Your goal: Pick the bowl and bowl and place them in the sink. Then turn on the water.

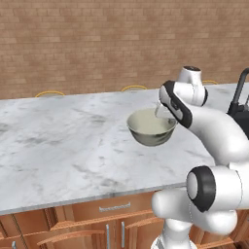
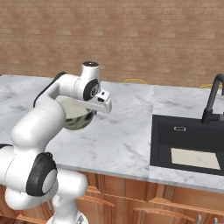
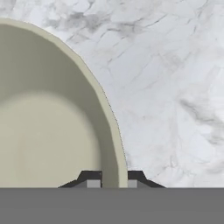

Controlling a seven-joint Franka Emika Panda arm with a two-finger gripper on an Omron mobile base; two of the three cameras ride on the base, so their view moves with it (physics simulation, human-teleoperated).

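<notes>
The hand [image 3: 110, 177] pinches the rim of the cream bowl [image 1: 151, 127], held just above the marble bench [image 1: 58, 141], well apart from the sink [image 2: 188, 146]. Carrying it level toward the sink should prevent slipping.

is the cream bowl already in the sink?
No: the cream bowl is clamped at its rim by the hand above the marble counter, away from the black sink.
</notes>
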